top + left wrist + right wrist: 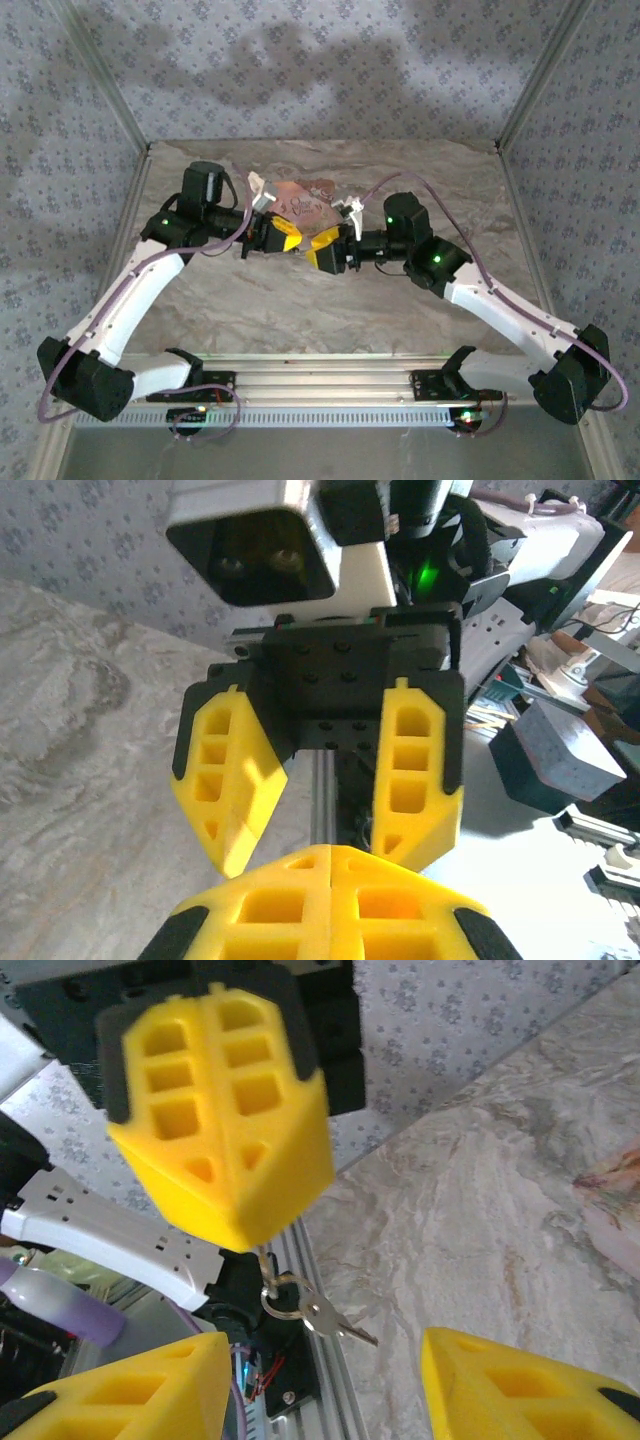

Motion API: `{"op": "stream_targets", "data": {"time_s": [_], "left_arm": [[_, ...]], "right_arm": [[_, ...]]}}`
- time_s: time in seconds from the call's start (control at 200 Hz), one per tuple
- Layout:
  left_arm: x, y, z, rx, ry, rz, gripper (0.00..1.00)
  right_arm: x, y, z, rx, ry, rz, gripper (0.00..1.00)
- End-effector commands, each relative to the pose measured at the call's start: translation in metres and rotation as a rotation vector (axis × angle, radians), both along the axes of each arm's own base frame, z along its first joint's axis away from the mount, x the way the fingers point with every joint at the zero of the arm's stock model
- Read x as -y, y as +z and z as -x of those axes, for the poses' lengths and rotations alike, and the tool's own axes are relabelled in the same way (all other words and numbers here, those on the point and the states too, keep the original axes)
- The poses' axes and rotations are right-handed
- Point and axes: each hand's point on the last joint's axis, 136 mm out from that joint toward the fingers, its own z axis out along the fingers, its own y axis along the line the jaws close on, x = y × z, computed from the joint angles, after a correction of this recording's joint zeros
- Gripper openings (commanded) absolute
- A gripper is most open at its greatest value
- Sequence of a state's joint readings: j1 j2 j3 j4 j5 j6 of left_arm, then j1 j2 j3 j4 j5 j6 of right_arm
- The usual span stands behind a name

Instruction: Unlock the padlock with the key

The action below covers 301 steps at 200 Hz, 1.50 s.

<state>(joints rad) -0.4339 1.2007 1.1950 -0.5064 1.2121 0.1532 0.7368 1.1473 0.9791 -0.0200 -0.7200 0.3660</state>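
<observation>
Two pincers face each other tip to tip above the worktop point(300, 310). My left pincer point(250, 1230) is clenched on a thin pale strip point(263, 1258). One key ring point(280, 1305) hangs from that strip, carrying one key point(338, 1324) that I can count for sure. Whether the strip is a second key I cannot tell. My right pincer point(322, 250) is released and grasps nothing, its fingers either side of the dangling key. One pink bag point(300, 197) lies behind them. I judge the key lifted but not yet put to the padlock, so fitting and turning are left.
</observation>
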Motion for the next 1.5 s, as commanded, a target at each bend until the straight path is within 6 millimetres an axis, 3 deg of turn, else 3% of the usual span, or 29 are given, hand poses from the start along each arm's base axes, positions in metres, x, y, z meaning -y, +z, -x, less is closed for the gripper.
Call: {"op": "stream_targets", "data": {"time_s": [0.0,0.255,0.41,0.575,0.799,0.969,1.089,1.154,1.244,1.354,1.499], "left_arm": [[0.000,0.010,0.014,0.015,-0.067,0.030,0.00],[0.003,0.005,0.011,-0.009,-0.071,0.017,0.00],[0.005,0.004,0.008,-0.009,-0.071,0.014,0.00],[0.006,0.004,0.005,-0.017,-0.070,0.008,0.00],[0.010,0.005,-0.006,-0.039,-0.034,-0.005,0.00],[0.015,0.000,-0.032,-0.132,0.086,-0.029,0.00],[0.017,0.003,-0.044,-0.167,0.157,-0.013,0.14],[0.015,0.007,-0.050,-0.162,0.207,0.008,0.39],[0.010,0.011,-0.059,-0.160,0.303,0.031,0.54],[-0.004,0.008,-0.075,-0.205,0.434,0.055,0.59],[-0.012,-0.004,-0.079,-0.275,0.515,0.133,0.60]], "right_arm": [[-0.006,0.013,0.007,0.037,0.045,-0.017,0.54],[-0.018,0.012,0.005,0.029,0.080,-0.013,0.50],[-0.022,0.008,0.004,0.017,0.102,-0.004,0.17],[-0.023,0.002,0.002,0.001,0.108,0.003,0.00],[-0.020,0.002,-0.001,-0.004,0.082,-0.026,0.00],[-0.010,-0.007,-0.019,-0.032,-0.030,-0.044,0.00],[-0.002,-0.015,-0.031,-0.066,-0.109,-0.070,0.00],[0.002,-0.020,-0.037,-0.083,-0.147,-0.077,0.00],[0.008,-0.027,-0.046,-0.107,-0.199,-0.088,0.00],[0.015,-0.029,-0.054,-0.126,-0.247,-0.117,0.00],[0.019,-0.031,-0.062,-0.151,-0.283,-0.147,0.00]]}}
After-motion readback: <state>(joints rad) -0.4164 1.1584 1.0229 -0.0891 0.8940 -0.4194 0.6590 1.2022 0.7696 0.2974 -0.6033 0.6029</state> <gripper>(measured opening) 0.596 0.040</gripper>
